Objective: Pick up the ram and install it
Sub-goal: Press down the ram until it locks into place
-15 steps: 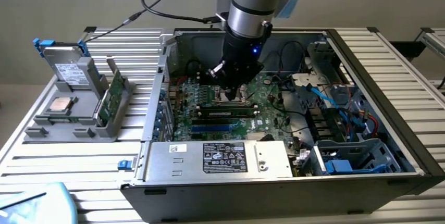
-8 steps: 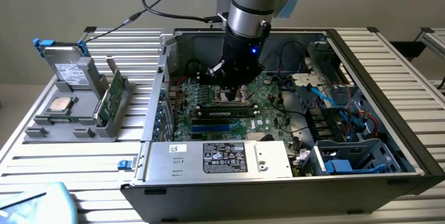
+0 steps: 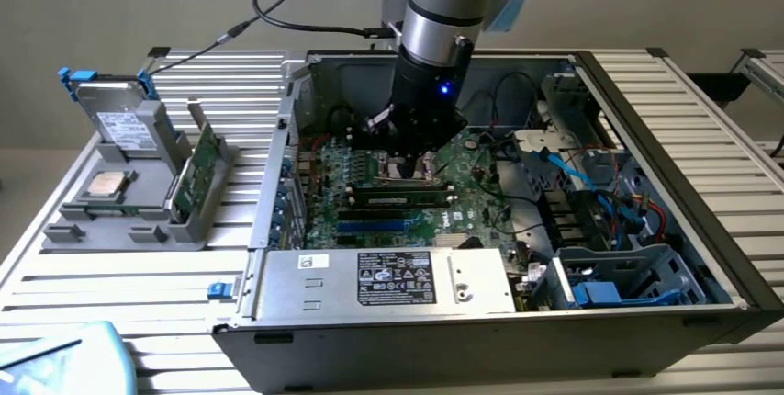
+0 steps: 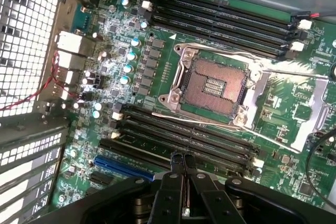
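Fingers [image 4: 181, 162] pressed shut and empty hover over the ram [image 3: 398, 198], seated in its motherboard [image 4: 220, 82] slot at frame centre, apparently to press it home

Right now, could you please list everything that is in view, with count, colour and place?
computer case: one, black, open, on the slatted table
motherboard: one, green, inside the case
ram: one, green, lying in a slot near the tool
processor socket: one, silver frame, empty, between the slot banks
power supply: one, silver, at the case's near edge
holder: one, grey, at the exterior view's left, carrying a green board
arm: one, grey-black, reaching into the case
tool: one, black, shut, above the slots
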Controlling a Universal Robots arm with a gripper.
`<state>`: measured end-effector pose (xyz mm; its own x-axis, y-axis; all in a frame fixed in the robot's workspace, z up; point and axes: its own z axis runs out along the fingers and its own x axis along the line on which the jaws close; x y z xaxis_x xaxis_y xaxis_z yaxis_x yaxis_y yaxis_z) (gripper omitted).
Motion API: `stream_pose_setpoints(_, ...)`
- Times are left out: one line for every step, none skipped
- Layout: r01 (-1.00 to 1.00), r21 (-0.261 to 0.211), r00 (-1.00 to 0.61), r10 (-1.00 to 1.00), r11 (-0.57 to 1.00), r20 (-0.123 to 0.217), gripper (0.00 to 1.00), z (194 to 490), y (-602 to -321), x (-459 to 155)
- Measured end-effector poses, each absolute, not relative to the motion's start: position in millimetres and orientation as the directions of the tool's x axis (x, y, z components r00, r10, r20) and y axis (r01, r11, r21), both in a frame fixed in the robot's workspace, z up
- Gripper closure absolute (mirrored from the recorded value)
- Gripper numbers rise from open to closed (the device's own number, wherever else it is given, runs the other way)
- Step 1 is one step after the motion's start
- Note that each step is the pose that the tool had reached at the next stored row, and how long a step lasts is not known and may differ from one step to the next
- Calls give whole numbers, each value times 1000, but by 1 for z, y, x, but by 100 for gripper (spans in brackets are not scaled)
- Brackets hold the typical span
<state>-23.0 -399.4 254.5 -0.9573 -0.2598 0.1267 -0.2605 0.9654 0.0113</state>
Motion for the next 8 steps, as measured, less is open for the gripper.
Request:
stream_pose_setpoints(-251, 9, -960, -250, 968, 126, 89, 254, -399, -23)
stream_pose_setpoints(-241, 7, -963, -240, 970, 125, 89, 254, -399, -23)
stream_pose_setpoints(-231, 3, -965, -230, 973, 124, 89, 254, -399, -23)
stream_pose_setpoints(-222, 0, -968, -220, 975, 122, 89, 254, -399, -23)
stream_pose_setpoints(-213, -3, -970, -211, 977, 121, 89, 253, -399, -23)
stream_pose_setpoints(-204, -7, -972, -202, 979, 119, 89, 253, -399, -23)
stream_pose_setpoints(-194, -10, -974, -192, 981, 117, 89, 253, -399, -23)
stream_pose_setpoints(-185, -14, -977, -183, 983, 114, 89, 253, -399, -23)
